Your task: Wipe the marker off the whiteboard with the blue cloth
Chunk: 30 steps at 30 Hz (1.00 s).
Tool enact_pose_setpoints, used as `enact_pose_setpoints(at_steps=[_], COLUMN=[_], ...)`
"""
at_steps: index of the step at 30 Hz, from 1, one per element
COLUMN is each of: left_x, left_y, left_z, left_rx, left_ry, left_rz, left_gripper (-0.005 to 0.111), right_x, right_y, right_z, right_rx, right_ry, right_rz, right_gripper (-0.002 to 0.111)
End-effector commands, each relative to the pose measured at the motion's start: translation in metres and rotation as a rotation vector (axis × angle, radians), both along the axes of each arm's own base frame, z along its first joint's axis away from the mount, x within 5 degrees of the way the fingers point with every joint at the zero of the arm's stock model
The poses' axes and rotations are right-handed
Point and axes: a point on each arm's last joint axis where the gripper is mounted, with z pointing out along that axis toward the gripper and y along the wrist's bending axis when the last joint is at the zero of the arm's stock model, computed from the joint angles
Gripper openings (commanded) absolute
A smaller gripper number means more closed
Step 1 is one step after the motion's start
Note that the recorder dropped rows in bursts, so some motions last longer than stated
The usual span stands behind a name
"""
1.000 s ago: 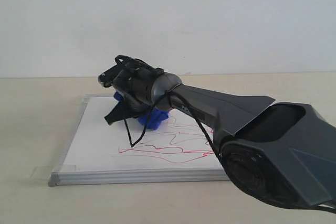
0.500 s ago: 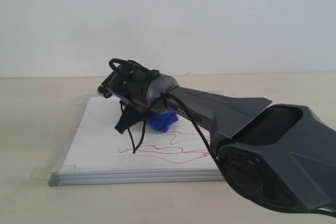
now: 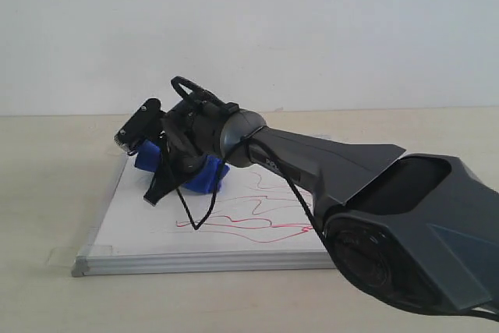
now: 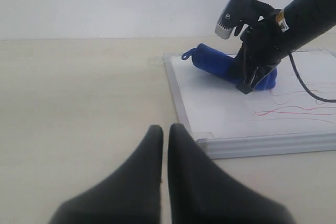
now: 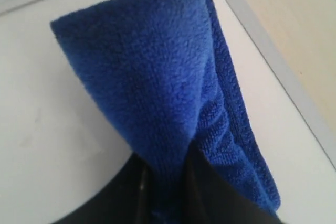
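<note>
The whiteboard (image 3: 148,224) lies flat on the beige table, silver-framed. Red marker lines (image 3: 249,224) zigzag across its near right part; the far left part is white. My right gripper (image 3: 168,177) is shut on the blue cloth (image 3: 199,175) and holds it down on the board's far left area. The right wrist view shows the blue cloth (image 5: 157,87) pinched between the dark fingers, over the whiteboard (image 5: 47,129). From the left wrist view, the blue cloth (image 4: 215,62) and the marker lines (image 4: 294,109) show on the whiteboard (image 4: 220,114). My left gripper (image 4: 165,129) is shut and empty, raised away from the board.
A black cable (image 3: 195,212) hangs from the right arm over the board. Clear tape tabs (image 3: 62,255) hold the board's corners. Bare beige table (image 4: 79,93) lies left of the board; a white wall stands behind.
My right gripper has swept the blue cloth leftward across the far part of the board, after a short move to the right.
</note>
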Motion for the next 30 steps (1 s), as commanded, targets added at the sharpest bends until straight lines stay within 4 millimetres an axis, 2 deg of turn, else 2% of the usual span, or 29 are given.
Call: enact_pose_setpoints(at_steps=[1,9,14,20,23,27,30], left_x=[0.0,0.0,0.0,0.0,0.0,0.0,0.0], left_y=[0.0,0.0,0.0,0.0,0.0,0.0,0.0], left_z=[-0.001,-0.001,-0.001,-0.001,-0.001,-0.001,-0.001], left_rx=[-0.007,-0.007,-0.007,-0.007,-0.007,-0.007,-0.007], left_ry=[-0.004,-0.004,-0.004,-0.004,-0.004,-0.004,-0.004], left_rz=[-0.001,-0.001,-0.001,-0.001,-0.001,-0.001,-0.001], left_gripper=[0.004,0.004,0.004,0.004,0.004,0.004,0.004], right_x=[0.0,0.015,0.026,0.025,0.023,0.015,0.011], right_y=[-0.024,-0.069,-0.088,-0.065,-0.049,-0.03,-0.025], right_z=[-0.005,-0.002,-0.004,-0.009,-0.009,-0.007,-0.007], right_rx=[-0.213,-0.412,-0.391,-0.109,-0.002,0.013,0.033], right_ry=[0.046,0.042,0.073,0.163,0.179,0.157,0.178], right_rz=[-0.119,-0.352,-0.412,-0.352,-0.205,0.003,0.068], right_gripper=[-0.001,-0.001,-0.001,-0.001,-0.001,-0.001,-0.001])
